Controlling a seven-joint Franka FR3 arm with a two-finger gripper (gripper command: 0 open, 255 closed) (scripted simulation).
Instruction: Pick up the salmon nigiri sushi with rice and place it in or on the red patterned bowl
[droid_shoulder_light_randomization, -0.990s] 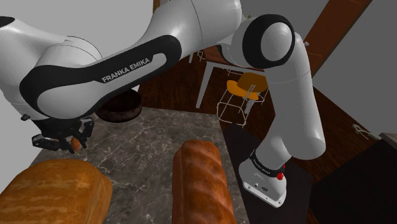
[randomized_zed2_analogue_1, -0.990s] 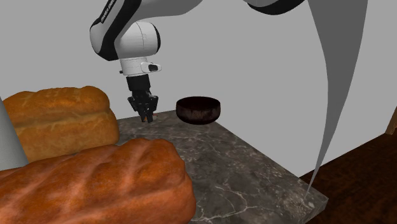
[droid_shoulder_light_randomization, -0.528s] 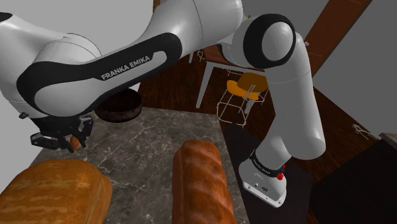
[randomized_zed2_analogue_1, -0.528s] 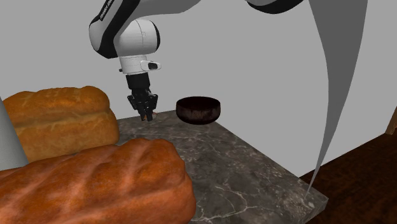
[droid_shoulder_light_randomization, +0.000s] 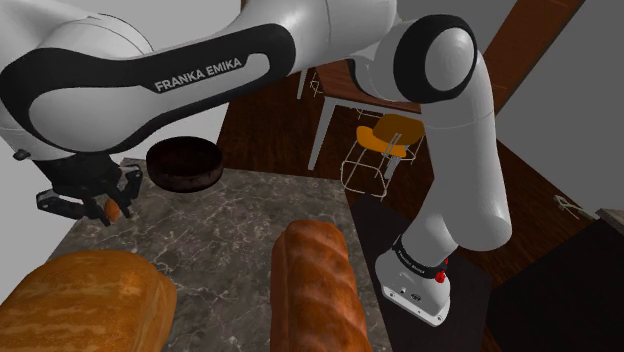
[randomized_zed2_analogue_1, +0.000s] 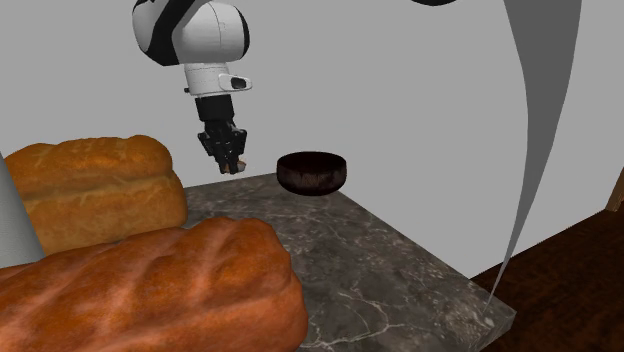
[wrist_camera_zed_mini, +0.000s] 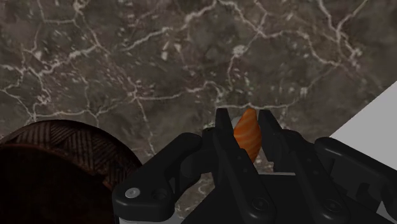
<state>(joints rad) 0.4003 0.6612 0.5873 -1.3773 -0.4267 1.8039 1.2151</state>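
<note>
An orange salmon nigiri (wrist_camera_zed_mini: 247, 132) sits clasped between my two black fingers, and my gripper (wrist_camera_zed_mini: 245, 118) is shut on it. In the second exterior view the gripper (randomized_zed2_analogue_1: 231, 159) hangs above the far corner of the marble table (randomized_zed2_analogue_1: 370, 260), with the nigiri (randomized_zed2_analogue_1: 237, 164) held clear of the surface. The dark red patterned bowl (randomized_zed2_analogue_1: 313, 171) stands on the table to the gripper's right in that view. In the shoulder view the gripper (droid_shoulder_light_randomization: 104, 208) holds the nigiri (droid_shoulder_light_randomization: 113, 211) left of the bowl (droid_shoulder_light_randomization: 185, 165). The wrist view has the bowl (wrist_camera_zed_mini: 57, 159) beside and below the hand.
Two big brown bread loaves lie on the near part of the table: one (droid_shoulder_light_randomization: 85, 300) under the arm, one (droid_shoulder_light_randomization: 315, 285) by the stand (droid_shoulder_light_randomization: 420, 285). Beyond the table's right edge are a dark wooden floor and an orange chair (droid_shoulder_light_randomization: 385, 140).
The gripper has risen from near the table surface with the nigiri in it, and the arm has lifted with it. The bowl and loaves have stayed put.
</note>
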